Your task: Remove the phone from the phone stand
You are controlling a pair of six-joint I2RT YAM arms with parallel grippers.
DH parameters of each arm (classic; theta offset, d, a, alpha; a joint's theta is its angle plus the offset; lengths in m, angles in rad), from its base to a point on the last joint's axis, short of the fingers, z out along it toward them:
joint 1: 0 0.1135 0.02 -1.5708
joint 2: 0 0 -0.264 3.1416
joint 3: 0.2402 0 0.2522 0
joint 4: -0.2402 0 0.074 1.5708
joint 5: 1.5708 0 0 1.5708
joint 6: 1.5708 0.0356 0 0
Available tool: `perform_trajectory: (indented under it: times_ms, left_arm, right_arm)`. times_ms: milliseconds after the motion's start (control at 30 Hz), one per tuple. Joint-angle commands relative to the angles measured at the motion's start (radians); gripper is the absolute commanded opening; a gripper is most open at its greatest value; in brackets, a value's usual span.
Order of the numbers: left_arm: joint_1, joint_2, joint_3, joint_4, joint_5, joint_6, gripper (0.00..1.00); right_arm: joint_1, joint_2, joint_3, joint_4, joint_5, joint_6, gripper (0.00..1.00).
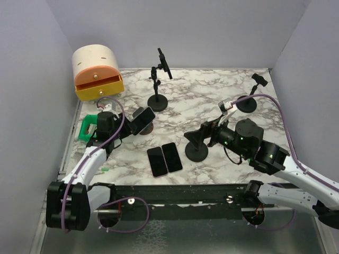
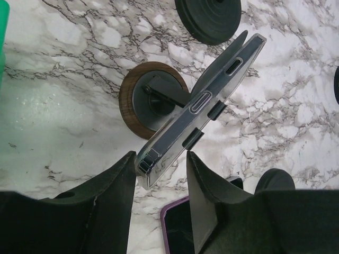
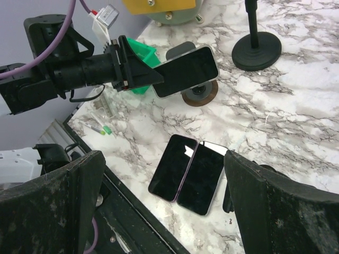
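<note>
Left tool (image 2: 161, 172), at the bottom centre of my left wrist view, stands about half open, its two dark fingers either side of the lower end of the phone (image 2: 212, 100). One finger looks to be against the case edge. I cannot tell whether the other presses yet, so I cannot call it a firm hold. My right tool (image 3: 164, 180) hangs wide open and empty.

Risks, as I judge them: the fingers catch only the narrow end, so the phone could pivot or slip out on the pull. Small black clips hold its long edge, and a pull at the wrong angle could drag or tip the phone stand (image 2: 139, 100) on its round wooden base across the bench (image 2: 58, 137). Two other phones (image 1: 164, 157) lie flat nearby, where a dropped phone might land.

The phone is slim, in a clear case, tilted on edge from lower centre to upper right, seated in the stand.
</note>
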Motion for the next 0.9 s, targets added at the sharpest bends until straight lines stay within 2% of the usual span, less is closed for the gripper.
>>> perform_trajectory:
  times_ms: [0, 200, 333, 500, 633, 867]
  left_arm:
    - [0.009, -0.011, -0.003, 0.061, 0.03, -0.007, 0.37]
    - [0.009, -0.054, -0.015, 0.044, 0.011, 0.0, 0.12]
    - [0.009, -0.085, -0.02, 0.036, 0.01, 0.004, 0.0]
    - [0.009, -0.134, -0.029, 0.034, 0.032, 0.008, 0.0]
    - [0.009, -0.238, -0.035, 0.051, 0.053, 0.007, 0.0]
    - [0.004, -0.312, 0.048, 0.034, 0.123, 0.013, 0.0]
  right_arm:
    - [-0.001, -0.004, 0.011, 0.017, -0.013, -0.026, 0.99]
    - [-0.001, 0.008, 0.011, 0.018, -0.009, -0.032, 0.99]
    - [-0.001, 0.012, 0.012, 0.017, -0.004, -0.034, 0.99]
    - [-0.001, 0.012, 0.01, 0.008, 0.004, -0.035, 0.99]
    - [-0.001, 0.009, 0.011, -0.003, 0.016, -0.041, 0.99]
    - [-0.001, 0.009, 0.032, -0.016, 0.018, -0.049, 0.99]
